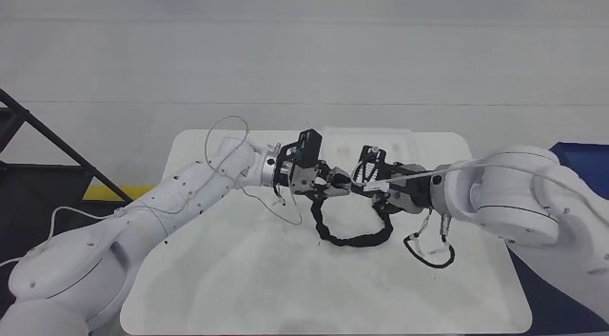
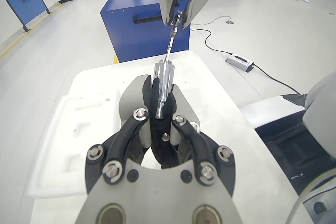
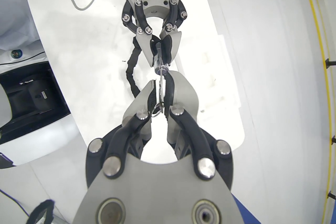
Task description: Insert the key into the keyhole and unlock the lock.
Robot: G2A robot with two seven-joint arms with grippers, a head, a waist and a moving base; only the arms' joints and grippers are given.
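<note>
- The table is white, with rounded corners.
- A white foam tray with cut-out recesses lies flat on it, along the edge far from the robot.
- A black cable makes a loop over the table's middle; whether it touches the surface I cannot tell.

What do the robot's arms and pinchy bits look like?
The left arm and right arm are smooth, rounded and white, with thin pale cables looped alongside. The jaws are grey metal plates with black links, black pads and shiny round pins.
</note>
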